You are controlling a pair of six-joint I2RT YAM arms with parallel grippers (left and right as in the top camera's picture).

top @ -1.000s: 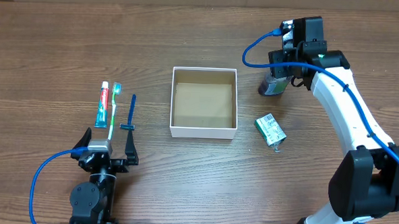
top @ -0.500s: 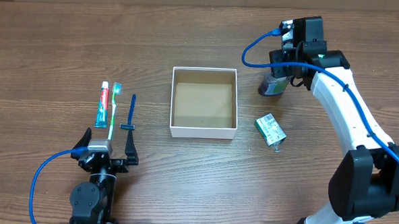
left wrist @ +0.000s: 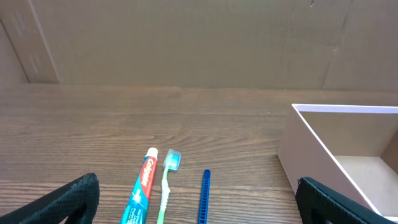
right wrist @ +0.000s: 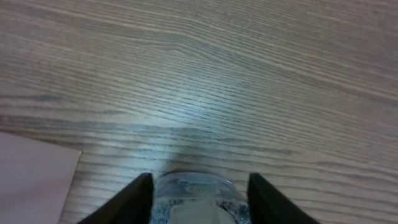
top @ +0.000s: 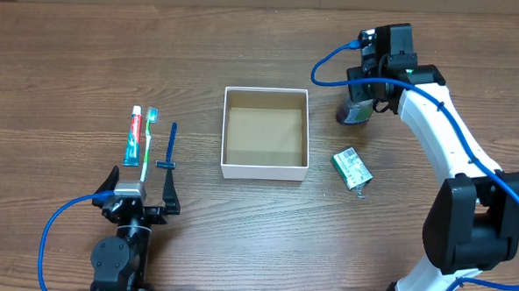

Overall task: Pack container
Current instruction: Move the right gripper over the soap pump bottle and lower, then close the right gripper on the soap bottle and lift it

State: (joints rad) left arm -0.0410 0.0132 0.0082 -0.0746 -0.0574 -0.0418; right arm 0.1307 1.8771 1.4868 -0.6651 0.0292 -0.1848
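The container [top: 264,171], a square white-walled box with a brown floor, sits mid-table and holds nothing; its left wall shows in the left wrist view [left wrist: 311,152]. My right gripper [top: 365,97] is at the back right, its two fingers [right wrist: 200,200] closing around a small clear bottle [top: 356,113] that stands on the table. The bottle fills the gap between the fingers in the right wrist view [right wrist: 199,194]. My left gripper [top: 141,189] is open and empty at the front left [left wrist: 202,208].
A toothpaste tube [top: 133,136], a green toothbrush [top: 147,139] and a blue razor [top: 169,146] lie side by side left of the container, just ahead of the left gripper. A green packet [top: 352,166] lies right of the container.
The right wrist has shifted slightly to the left over the bottle. The bottle, the container and the left arm have not moved.
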